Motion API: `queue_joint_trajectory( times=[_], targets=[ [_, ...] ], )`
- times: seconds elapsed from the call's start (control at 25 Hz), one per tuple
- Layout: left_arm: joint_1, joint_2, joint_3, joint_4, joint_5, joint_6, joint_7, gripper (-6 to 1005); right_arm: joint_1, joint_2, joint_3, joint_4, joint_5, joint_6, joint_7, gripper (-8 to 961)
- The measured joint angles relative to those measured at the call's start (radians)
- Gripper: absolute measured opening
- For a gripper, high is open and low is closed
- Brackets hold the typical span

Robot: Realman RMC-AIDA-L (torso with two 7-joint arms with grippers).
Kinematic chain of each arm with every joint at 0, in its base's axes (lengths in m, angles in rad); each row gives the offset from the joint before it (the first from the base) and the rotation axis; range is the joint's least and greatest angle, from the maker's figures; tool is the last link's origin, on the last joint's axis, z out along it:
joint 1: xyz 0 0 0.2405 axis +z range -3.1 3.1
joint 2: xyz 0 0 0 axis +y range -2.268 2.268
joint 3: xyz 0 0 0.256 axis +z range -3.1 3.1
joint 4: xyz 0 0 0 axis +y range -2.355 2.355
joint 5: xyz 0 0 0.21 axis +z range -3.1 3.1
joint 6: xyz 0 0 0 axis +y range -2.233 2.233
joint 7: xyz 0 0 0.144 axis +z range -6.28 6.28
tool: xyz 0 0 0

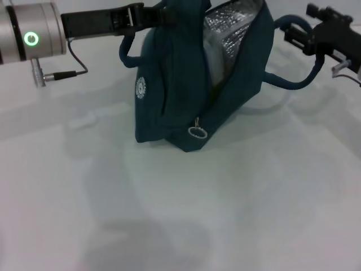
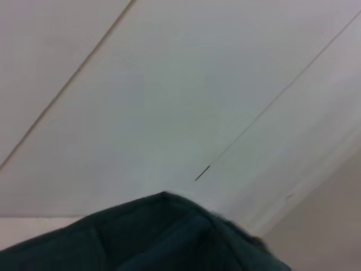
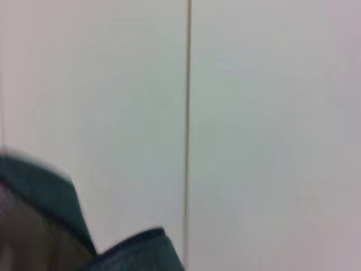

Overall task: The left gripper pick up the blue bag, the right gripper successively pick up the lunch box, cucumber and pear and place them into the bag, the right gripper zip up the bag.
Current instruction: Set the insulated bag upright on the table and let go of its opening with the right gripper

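Observation:
The blue bag (image 1: pixel 169 96) stands upright on the white table, its top open and its silver foil lining (image 1: pixel 234 28) showing. Its ring zipper pull (image 1: pixel 197 132) hangs low at the front corner. My left gripper (image 1: pixel 153 14) reaches in from the left and is shut on the bag's top left edge. At the upper right, my right gripper (image 1: pixel 309 33) holds the bag's right loop handle (image 1: pixel 299 83) stretched out above the table. Bag fabric (image 2: pixel 169 237) fills the left wrist view's lower part, and a strip of bag fabric (image 3: pixel 45 186) shows in the right wrist view. Lunch box, cucumber and pear are out of view.
The white tabletop (image 1: pixel 180 214) spreads bare in front of the bag. A cable and plug (image 1: pixel 56 73) hang from my left wrist's silver, green-lit section (image 1: pixel 31 38). The bag's left loop handle (image 1: pixel 127 53) droops beside the left gripper.

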Motion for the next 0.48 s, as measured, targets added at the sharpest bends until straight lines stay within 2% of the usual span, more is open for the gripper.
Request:
queue_joint_trajectory(
  times=[0.2, 0.28, 0.48],
  targets=[
    [0.031, 0.006, 0.001, -0.02, 0.0, 0.027, 0.006, 90, -0.075, 0.0, -0.011, -0.01, 0.022, -0.261, -0.045, 693],
    [0.049, 0.006, -0.001, -0.021, 0.0, 0.048, 0.015, 90, -0.1, 0.0, -0.038, -0.043, 0.02, -0.317, -0.028, 693],
    [0.086, 0.002, 0.001, -0.022, 0.001, 0.105, 0.035, 90, -0.228, -0.005, -0.124, -0.244, 0.02, -0.4, 0.058, 693]
  ],
)
